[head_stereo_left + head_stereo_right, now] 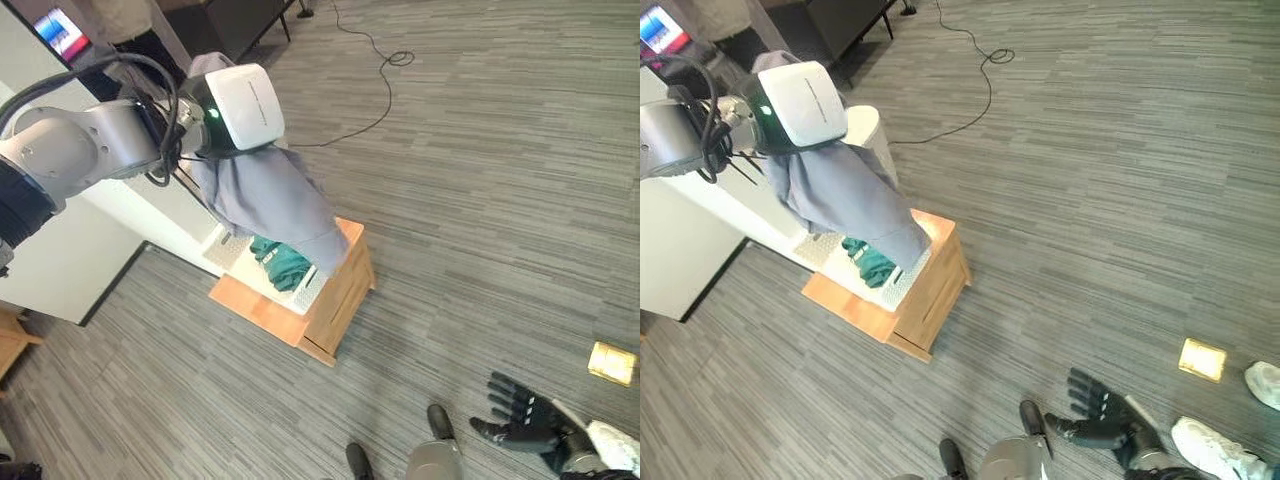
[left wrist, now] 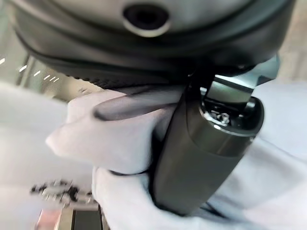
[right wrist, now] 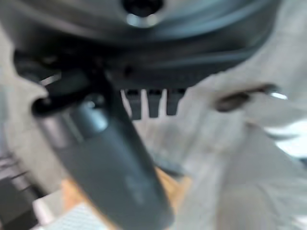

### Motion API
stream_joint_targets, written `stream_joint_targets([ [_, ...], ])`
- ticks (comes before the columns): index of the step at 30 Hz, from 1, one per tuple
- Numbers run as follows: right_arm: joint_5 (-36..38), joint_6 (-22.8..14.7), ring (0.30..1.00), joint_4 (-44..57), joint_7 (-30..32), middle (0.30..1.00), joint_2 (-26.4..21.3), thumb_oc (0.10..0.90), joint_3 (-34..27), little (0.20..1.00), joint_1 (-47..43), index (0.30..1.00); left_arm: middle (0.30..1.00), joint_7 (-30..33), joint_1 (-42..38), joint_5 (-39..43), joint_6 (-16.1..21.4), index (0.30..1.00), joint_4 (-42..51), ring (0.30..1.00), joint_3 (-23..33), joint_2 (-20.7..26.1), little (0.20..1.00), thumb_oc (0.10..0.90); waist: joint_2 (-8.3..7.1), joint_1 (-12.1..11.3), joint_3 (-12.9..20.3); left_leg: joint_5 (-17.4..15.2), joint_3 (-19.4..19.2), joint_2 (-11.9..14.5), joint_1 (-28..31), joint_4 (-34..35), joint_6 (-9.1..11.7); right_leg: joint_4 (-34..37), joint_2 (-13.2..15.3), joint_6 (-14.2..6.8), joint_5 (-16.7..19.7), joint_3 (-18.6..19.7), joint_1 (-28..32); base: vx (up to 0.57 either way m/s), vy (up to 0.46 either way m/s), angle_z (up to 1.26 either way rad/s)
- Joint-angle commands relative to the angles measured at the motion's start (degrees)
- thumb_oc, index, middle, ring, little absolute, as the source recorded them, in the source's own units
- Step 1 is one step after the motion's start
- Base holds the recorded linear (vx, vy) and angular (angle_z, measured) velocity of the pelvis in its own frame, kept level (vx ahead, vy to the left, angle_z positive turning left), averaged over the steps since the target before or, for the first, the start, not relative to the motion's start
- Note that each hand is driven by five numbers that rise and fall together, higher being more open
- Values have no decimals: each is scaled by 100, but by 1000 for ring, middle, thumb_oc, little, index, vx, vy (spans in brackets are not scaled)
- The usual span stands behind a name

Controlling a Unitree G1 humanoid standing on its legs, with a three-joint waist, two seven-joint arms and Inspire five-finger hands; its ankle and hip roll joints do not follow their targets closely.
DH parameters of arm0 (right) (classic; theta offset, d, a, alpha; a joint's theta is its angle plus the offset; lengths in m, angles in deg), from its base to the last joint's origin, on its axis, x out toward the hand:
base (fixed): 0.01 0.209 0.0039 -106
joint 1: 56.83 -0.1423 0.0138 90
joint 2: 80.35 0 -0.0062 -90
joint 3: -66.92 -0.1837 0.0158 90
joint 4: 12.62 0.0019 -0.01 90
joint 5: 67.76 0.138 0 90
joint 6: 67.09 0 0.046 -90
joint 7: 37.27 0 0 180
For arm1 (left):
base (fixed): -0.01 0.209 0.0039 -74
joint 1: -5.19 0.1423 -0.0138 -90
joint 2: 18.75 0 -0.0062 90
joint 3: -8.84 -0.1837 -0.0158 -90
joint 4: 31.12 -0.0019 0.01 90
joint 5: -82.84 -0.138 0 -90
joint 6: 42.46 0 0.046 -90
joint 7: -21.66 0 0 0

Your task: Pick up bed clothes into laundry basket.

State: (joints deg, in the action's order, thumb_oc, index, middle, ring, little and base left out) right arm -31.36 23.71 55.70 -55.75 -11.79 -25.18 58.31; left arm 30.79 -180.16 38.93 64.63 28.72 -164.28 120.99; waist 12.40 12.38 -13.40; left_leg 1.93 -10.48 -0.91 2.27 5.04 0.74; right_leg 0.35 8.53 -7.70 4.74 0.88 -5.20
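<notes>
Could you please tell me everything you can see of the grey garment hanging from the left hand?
The grey garment is a soft, crumpled piece of light grey cloth. The left hand is shut on its upper end, thumb pressing a bunched fold. The rest hangs down over the white laundry basket, which sits on a wooden box and holds green cloth. Its lower edge reaches the basket's rim.

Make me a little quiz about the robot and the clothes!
1. True or false: the left hand grips the grey cloth.
2. What colour is the cloth lying in the white basket? A red, B green, C yellow.
3. Fill in: the right hand hangs low near the floor, its fingers ____.
Key: 1 true; 2 B; 3 open.
</notes>
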Motion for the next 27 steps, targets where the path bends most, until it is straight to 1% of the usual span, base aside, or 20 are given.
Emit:
stream_joint_targets([
  [1, -69, -386, 900, -102, 28, 900, 133, 800, -126, 900, -231, 900, 300, -187, -969, 1230, -870, 300, -1468, 300, 366, -133, 300, 400, -680, -166, 734, -47, 148, 217, -171, -4, 316, 347, 290, -545, -138, -351, 538, -11, 5, 8],
  [2, -190, -387, 900, -417, 98, 900, 296, 800, -32, 900, -355, 900, 300, -315, -874, 1728, -861, 300, -1698, 300, 578, -181, 300, 400, -755, -153, 706, -43, 151, 211, -175, -4, 307, 334, 300, -543, -138, -350, 525, -13, 15, 5],
  [4, -481, -447, 900, -1034, 333, 900, 449, 800, 20, 900, -556, 900, 300, -467, -679, 2284, -783, 300, -2058, 300, 876, -223, 300, 400, -778, -137, 678, -51, 133, 200, -186, -4, 299, 307, 302, -539, -134, -316, 479, -23, 28, 2],
  [6, -785, -458, 900, -1694, 547, 900, 581, 800, 95, 900, -759, 900, 300, -631, -463, 2960, -692, 300, -2286, 300, 1212, -264, 300, 400, -822, -84, 575, -34, 101, 208, -247, -4, 298, 264, 292, -527, -114, -247, 376, -73, 47, -1],
  [7, -1065, -474, 900, -2201, 650, 900, 647, 800, 203, 900, -892, 900, 300, -640, -515, 3207, -642, 300, -2442, 300, 1238, -301, 300, 400, -864, -58, 503, -22, 60, 226, -326, -4, 299, 224, 272, -515, -94, -190, 254, -69, 59, 0],
  [8, -1173, -495, 900, -2690, 674, 900, 721, 800, 282, 900, -946, 900, 300, -654, -455, 3432, -606, 300, -2509, 300, 1382, -306, 300, 400, -888, -43, 462, -14, 50, 234, -363, -4, 300, 212, 263, -514, -86, -171, 198, -75, 46, -1],
  [10, -1392, -475, 900, -2972, 672, 900, 754, 800, 396, 900, -976, 900, 300, -612, -441, 3648, -579, 300, -2613, 300, 1514, -316, 300, 400, -952, -20, 369, 0, 33, 251, -450, -4, 298, 206, 245, -507, -50, -131, 94, -59, 34, 0],
  [12, -1438, -471, 900, -3076, 660, 900, 768, 800, 459, 900, -1000, 900, 300, -599, -422, 3750, -553, 300, -2646, 300, 1569, -313, 300, 400, -972, -14, 339, 12, 26, 260, -502, -4, 299, 198, 242, -502, -37, -106, 32, 0, 0, 0],
  [13, -1487, -457, 900, -3106, 625, 900, 819, 800, 511, 900, -973, 900, 300, -608, -391, 3830, -529, 300, -2688, 300, 1625, -282, 300, 400, -1031, -8, 256, 24, 7, 270, -562, -4, 301, 203, 236, -506, -8, -85, -39, -22, 31, -2],
  [15, -1496, -456, 900, -3134, 593, 900, 857, 800, 546, 900, -959, 900, 300, -618, -366, 3875, -523, 300, -2765, 300, 1657, -281, 300, 400, -1053, -12, 221, 34, -11, 278, -600, -4, 305, 191, 232, -503, 2, -66, -91, -18, 27, -6],
  [17, -1512, -462, 900, -3169, 577, 900, 912, 800, 613, 900, -955, 900, 300, -600, -286, 4039, -487, 300, -2823, 300, 1816, -317, 300, 400, -1112, -5, 98, 52, -39, 292, -668, -4, 308, 177, 226, -507, 16, -43, -177, -32, 21, -15],
  [20, -1506, -460, 900, -3189, 575, 900, 953, 800, 665, 900, -957, 900, 300, -617, -235, 4141, -447, 300, -2849, 300, 1913, -364, 300, 400, -1148, -11, 12, 69, -54, 306, -749, -4, 322, 174, 222, -507, 39, -44, -254, -10, 18, -15],
  [23, -1486, -471, 900, -3148, 594, 900, 959, 800, 720, 900, -982, 900, 300, -601, -315, 4234, -422, 300, -2921, 300, 1913, -460, 300, 400, -1151, -11, -59, 80, -54, 299, -816, -4, 328, 171, 224, -506, 47, -32, -322, -1, 8, -2],
  [24, -1468, -463, 900, -3084, 596, 900, 950, 800, 773, 900, -1018, 900, 300, -556, -344, 4348, -434, 300, -2999, 300, 2007, -536, 300, 400, -1154, -10, -119, 86, -64, 297, -854, -4, 330, 171, 225, -503, 47, -38, -361, 0, 0, 0],
  [27, -1393, -464, 900, -3005, 600, 900, 947, 800, 799, 900, -1018, 900, 300, -537, -400, 4358, -433, 300, -3188, 300, 2019, -636, 300, 400, -1164, 20, -157, 88, -84, 308, -887, -4, 338, 182, 217, -502, 63, -34, -405, 0, 0, 0],
])
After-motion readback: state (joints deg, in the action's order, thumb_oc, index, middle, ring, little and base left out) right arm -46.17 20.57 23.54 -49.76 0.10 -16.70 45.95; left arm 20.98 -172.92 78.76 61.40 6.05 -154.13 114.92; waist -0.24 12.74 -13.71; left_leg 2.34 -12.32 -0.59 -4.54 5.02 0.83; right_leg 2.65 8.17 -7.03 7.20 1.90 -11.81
